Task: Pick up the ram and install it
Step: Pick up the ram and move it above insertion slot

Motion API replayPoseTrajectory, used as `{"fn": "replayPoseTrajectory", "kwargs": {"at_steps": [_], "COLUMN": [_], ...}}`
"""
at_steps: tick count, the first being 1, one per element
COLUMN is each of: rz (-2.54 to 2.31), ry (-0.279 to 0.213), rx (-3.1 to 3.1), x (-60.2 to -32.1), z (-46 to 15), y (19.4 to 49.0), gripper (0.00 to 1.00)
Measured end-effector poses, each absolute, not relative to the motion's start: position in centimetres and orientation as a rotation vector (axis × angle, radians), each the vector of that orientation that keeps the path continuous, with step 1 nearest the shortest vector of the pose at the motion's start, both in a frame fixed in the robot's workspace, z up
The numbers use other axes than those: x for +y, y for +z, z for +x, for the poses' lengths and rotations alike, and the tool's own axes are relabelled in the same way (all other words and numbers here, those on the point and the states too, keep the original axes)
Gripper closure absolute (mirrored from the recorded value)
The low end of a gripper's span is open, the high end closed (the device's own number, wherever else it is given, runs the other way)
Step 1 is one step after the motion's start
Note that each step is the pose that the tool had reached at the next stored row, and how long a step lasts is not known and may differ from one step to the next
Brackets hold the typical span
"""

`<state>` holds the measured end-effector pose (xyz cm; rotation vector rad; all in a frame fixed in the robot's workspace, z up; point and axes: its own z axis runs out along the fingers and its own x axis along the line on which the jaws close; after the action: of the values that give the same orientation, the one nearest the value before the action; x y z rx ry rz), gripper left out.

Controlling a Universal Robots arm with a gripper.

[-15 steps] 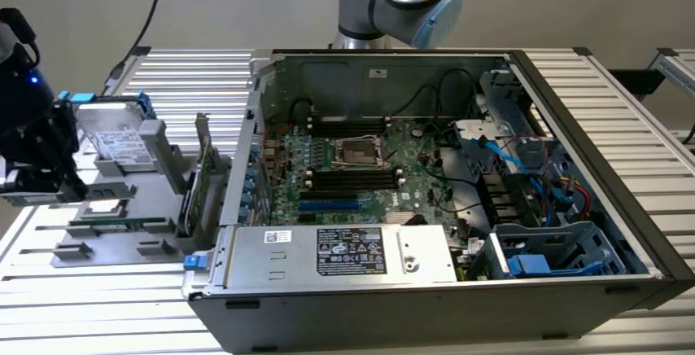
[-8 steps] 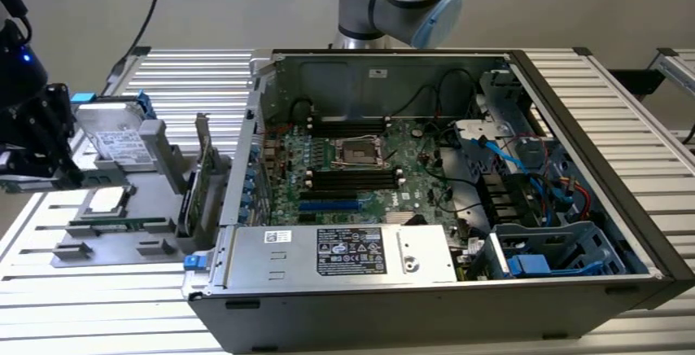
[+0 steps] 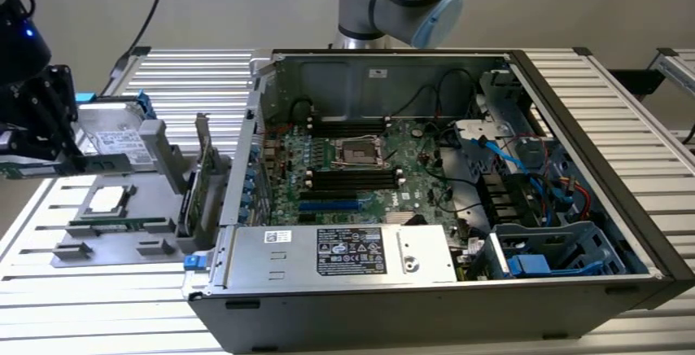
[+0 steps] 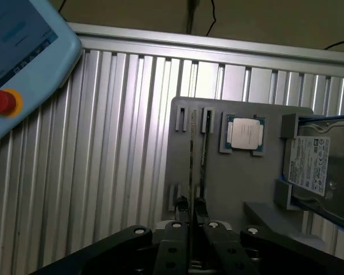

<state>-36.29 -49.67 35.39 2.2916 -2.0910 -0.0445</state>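
Note:
The ram [image 3: 26, 171] is a thin green stick hanging at the exterior view's far left, above the ribbed table and left of the grey parts holder [image 3: 98, 245]. My gripper [image 3: 24, 158] is shut on it from above. In the wrist view the ram [image 4: 191, 166] shows edge-on as a narrow strip running out from between my fingertips, with the gripper [image 4: 190, 232] closed around its middle. It hangs over the grey holder [image 4: 241, 189]. The open computer case [image 3: 608, 127] lies to the exterior view's right, and the black motherboard slots [image 3: 353, 179] are far from the gripper.
The holder carries a processor chip [image 4: 245, 134], a hard drive [image 4: 314, 166] and a second green stick [image 3: 120, 225]. A green expansion card [image 3: 202, 180] stands upright between holder and case. A teach pendant with a red button [image 4: 1, 101] lies on the ribbed table.

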Motion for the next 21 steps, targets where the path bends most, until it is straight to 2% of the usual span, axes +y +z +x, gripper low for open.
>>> {"fn": "replayPoseTrajectory", "kwargs": {"at_steps": [7,21], "rz": [2.288,2.281], "ry": [-0.051,-0.068], "rx": [-2.088,-2.081], "x": [-49.4,-49.2], "z": [-34.4,-30.7], "y": [37.4,38.9], "gripper": [0.85,0.85]}}
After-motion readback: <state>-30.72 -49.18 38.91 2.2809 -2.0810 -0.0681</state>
